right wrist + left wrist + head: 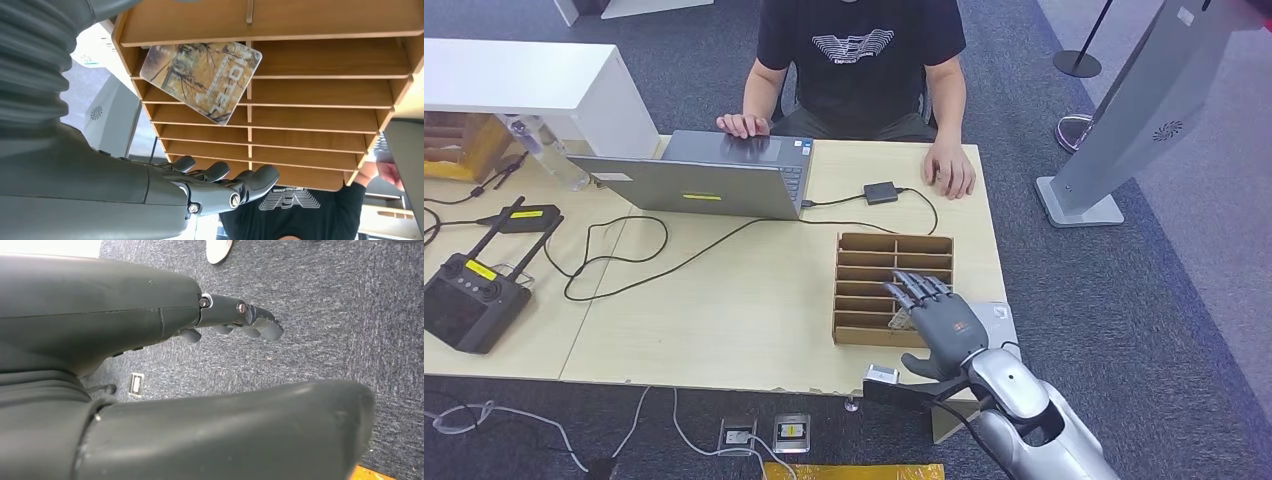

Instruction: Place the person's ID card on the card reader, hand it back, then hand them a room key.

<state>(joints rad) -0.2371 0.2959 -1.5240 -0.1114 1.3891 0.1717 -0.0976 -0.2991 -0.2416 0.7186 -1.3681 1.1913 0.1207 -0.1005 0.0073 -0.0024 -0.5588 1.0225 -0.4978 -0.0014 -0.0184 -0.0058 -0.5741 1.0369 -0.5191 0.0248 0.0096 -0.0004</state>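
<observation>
Matt wooden card rack [892, 268]; pale wood-grain table [724, 320]; rough carpet [1124, 300].

An office: carpeted floor [1124, 300], wooden desk [724, 310], laptop [714, 180], cables.

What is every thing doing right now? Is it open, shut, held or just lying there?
Laptop: open.
Wooden rack: standing upright on table.
Room key card: leaning in rack, not held.
Right robot hand: open in front of rack.
Left robot hand: hanging over floor, holding nothing.
Remote controller: lying untouched.
</observation>
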